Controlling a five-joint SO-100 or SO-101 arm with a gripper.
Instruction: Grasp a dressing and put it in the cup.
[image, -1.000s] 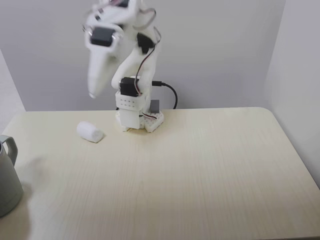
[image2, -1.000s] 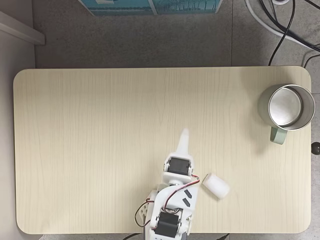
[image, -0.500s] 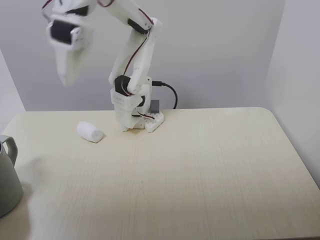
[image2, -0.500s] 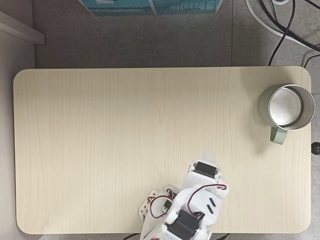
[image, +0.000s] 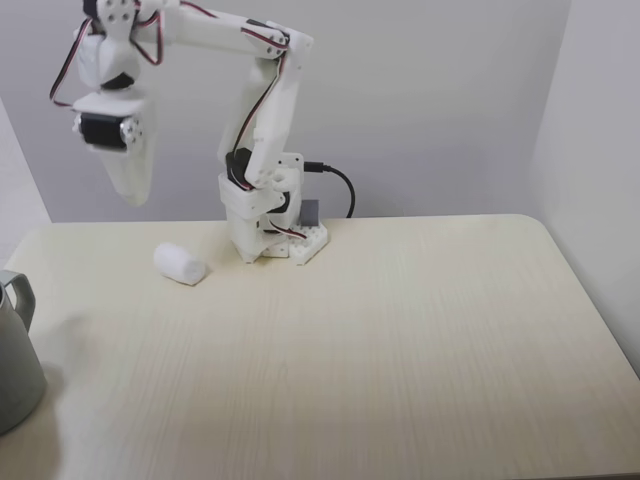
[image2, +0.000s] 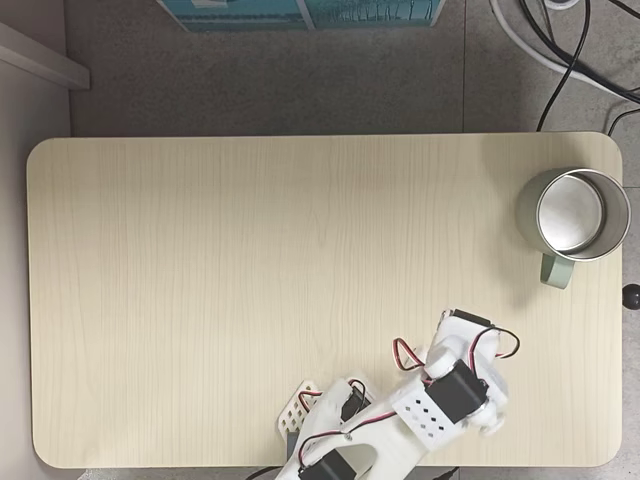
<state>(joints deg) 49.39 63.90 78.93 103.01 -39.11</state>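
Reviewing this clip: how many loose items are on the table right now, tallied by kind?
White dressing roll: 1
Grey-green cup: 1
Total: 2

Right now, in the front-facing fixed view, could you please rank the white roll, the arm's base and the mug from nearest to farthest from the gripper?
From the gripper:
1. White roll, just below, slightly right.
2. Arm's base, further right.
3. Mug, bottom left edge.
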